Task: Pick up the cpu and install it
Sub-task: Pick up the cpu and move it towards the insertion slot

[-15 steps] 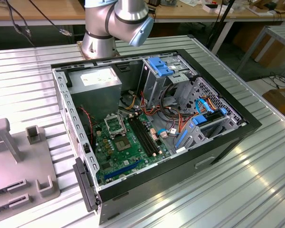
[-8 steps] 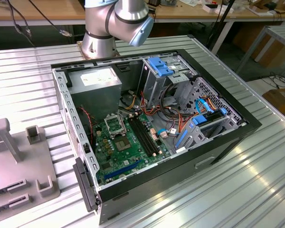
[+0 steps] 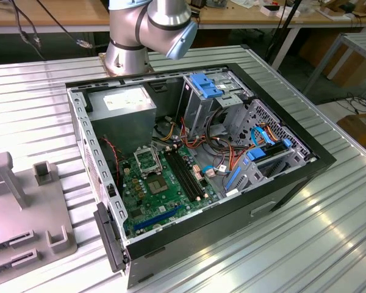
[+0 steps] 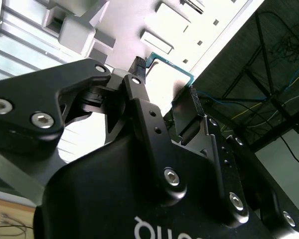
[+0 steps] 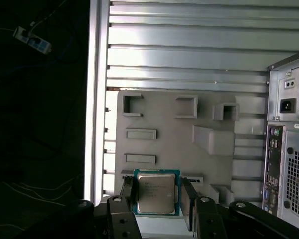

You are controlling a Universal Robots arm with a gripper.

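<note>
The gripper was closed on the cpu, pinching its two opposite edges between the fingertips. Beneath them lay the grey parts tray on the table.

the cpu is a small flat square with a silvery-grey metal lid, faint print and a thin blue-green rim, facing the first wrist view square-on and pinched edge to edge between the gripper's two black fingers.
</note>
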